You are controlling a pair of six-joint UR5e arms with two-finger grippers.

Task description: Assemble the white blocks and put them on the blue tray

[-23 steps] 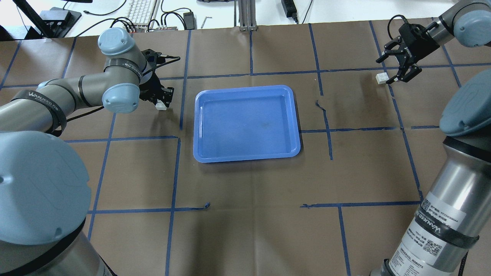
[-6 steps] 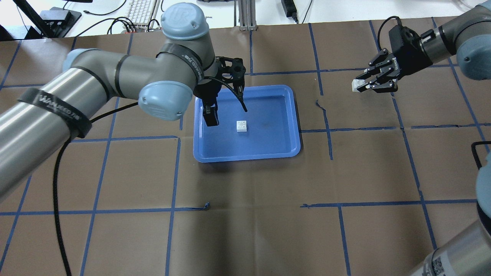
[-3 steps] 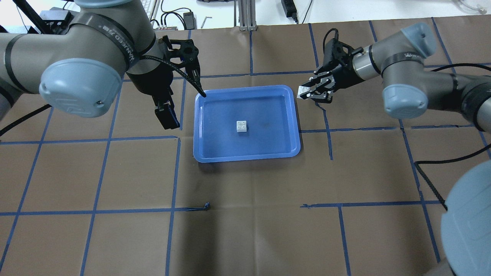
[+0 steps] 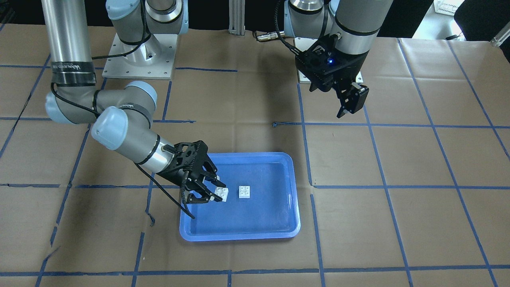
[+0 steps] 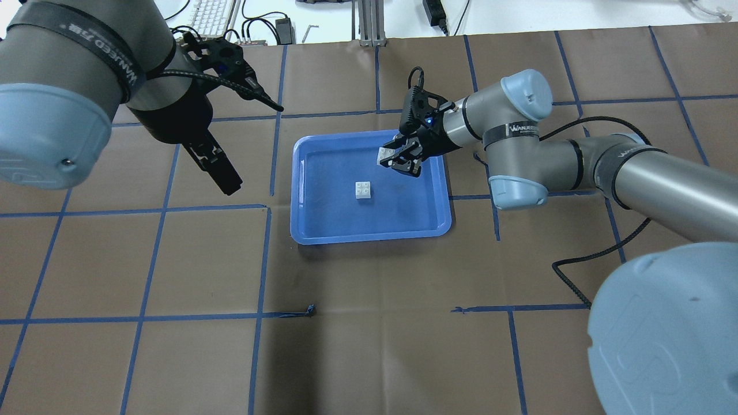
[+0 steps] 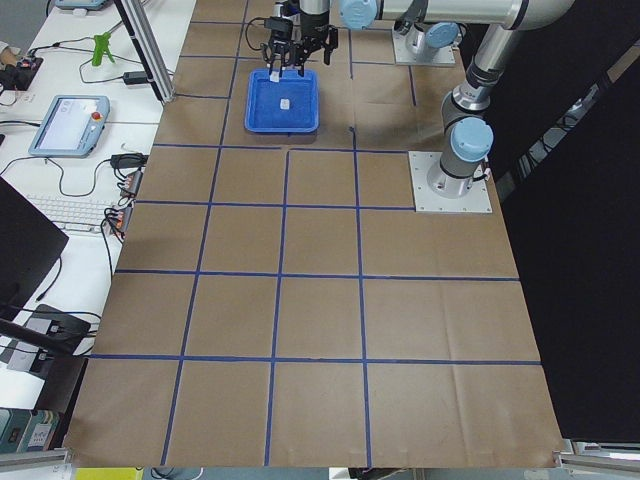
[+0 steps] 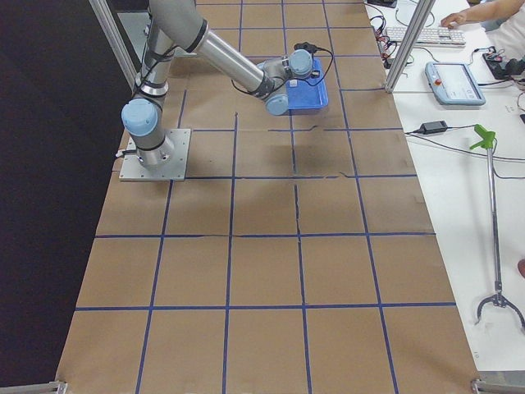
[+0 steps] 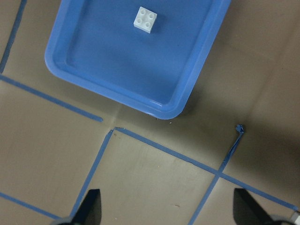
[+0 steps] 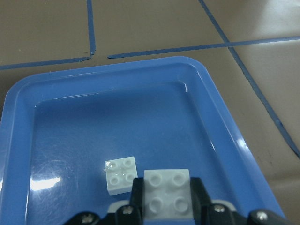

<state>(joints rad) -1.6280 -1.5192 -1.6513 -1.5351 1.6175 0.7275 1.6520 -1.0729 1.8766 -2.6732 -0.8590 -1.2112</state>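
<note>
One white block (image 5: 363,189) lies studs up on the floor of the blue tray (image 5: 369,237), near its middle. It also shows in the front view (image 4: 244,191) and the left wrist view (image 8: 145,20). My right gripper (image 5: 398,158) is shut on the second white block (image 5: 383,154) and holds it studs up just above the tray, beside the loose block and apart from it. The right wrist view shows the held block (image 9: 167,193) next to the loose one (image 9: 121,174). My left gripper (image 4: 350,107) is open and empty, raised above the table, off the tray on the robot's left.
The table is covered in brown paper with a grid of blue tape lines. A torn tape end (image 5: 311,310) lies in front of the tray. The right arm's cable (image 5: 582,276) hangs over the table. Keyboards and cables lie beyond the far edge.
The left gripper has let go of its block in the tray and drawn back left and upward. The right gripper has carried its block from the far right to over the tray.
</note>
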